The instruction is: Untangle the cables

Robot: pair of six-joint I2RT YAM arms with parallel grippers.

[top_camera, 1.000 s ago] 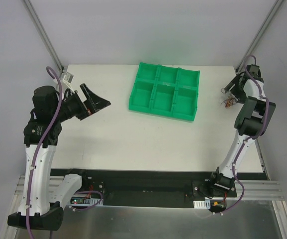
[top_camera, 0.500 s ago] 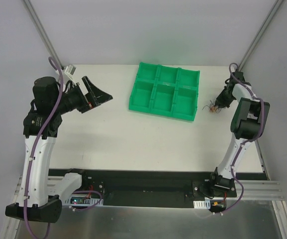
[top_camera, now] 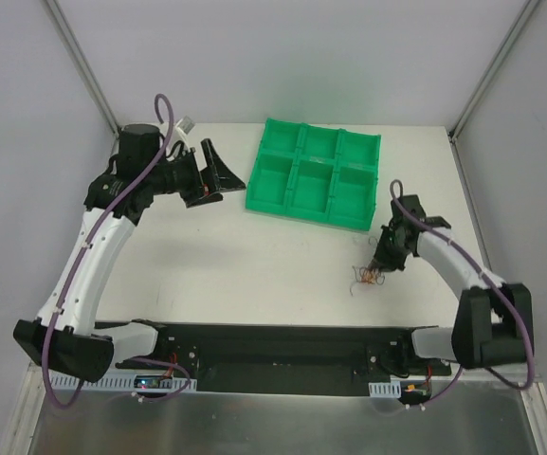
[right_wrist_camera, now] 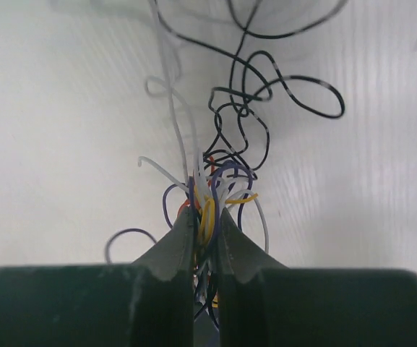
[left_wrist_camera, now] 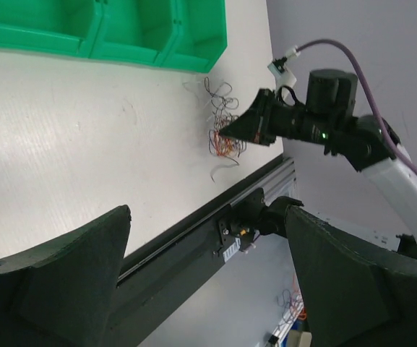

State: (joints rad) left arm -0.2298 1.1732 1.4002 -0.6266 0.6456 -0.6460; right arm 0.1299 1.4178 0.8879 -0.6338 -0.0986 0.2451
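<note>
The cables [top_camera: 368,276] are a small tangled bunch of thin curly wires on the white table, in front of the green tray [top_camera: 316,175] and close to the near edge. My right gripper [top_camera: 383,263] is shut on the bunch. In the right wrist view its jaws [right_wrist_camera: 206,217] pinch yellow, purple, white and orange strands, while black and white loops [right_wrist_camera: 266,94] fan out ahead on the table. My left gripper [top_camera: 221,178] hangs open and empty left of the tray. From the left wrist view the cables [left_wrist_camera: 222,137] lie far beyond my open left gripper [left_wrist_camera: 208,212].
The green tray [left_wrist_camera: 107,29] has several compartments and sits at the back middle of the table. A black rail [top_camera: 282,336] runs along the table's near edge, just in front of the bunch. Slanted metal frame posts [top_camera: 83,66] rise at the back corners.
My right gripper closed on the cables at the table's back right and dragged them forward toward the near edge. My left arm swung right, toward the tray.
</note>
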